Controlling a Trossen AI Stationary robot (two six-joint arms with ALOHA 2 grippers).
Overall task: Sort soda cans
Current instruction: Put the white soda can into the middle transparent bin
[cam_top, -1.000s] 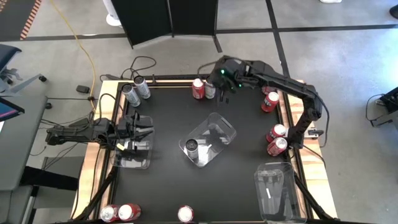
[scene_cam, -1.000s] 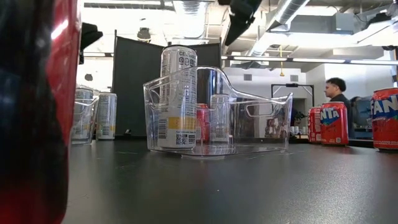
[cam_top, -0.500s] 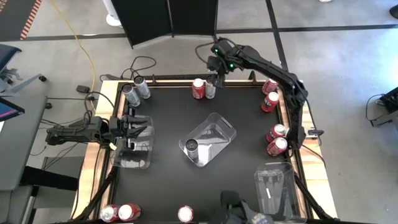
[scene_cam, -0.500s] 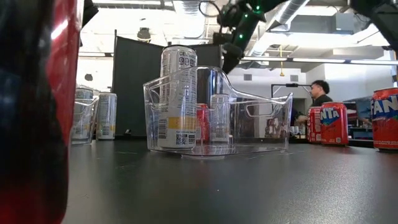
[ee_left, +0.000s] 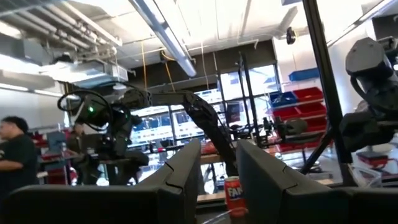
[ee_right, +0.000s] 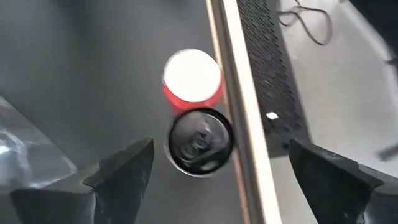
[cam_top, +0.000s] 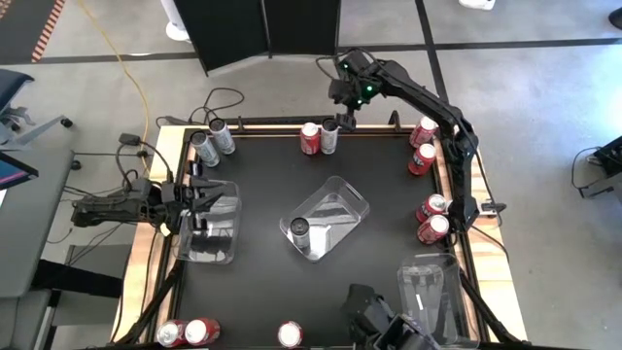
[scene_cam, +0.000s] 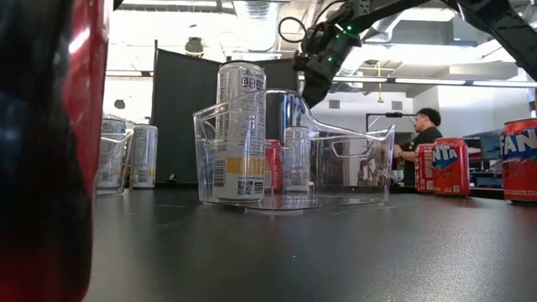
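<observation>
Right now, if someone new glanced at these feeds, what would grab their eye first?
Probably the right gripper, open and poised high over the table's far edge, directly above a dark-topped silver can that stands touching a red can. Next, the clear tray mid-table, set at an angle with a single silver can in its near end. The left gripper waits over another clear tray at the left edge.

One can (cam_top: 300, 229) stands inside the middle tray (cam_top: 342, 202).
</observation>
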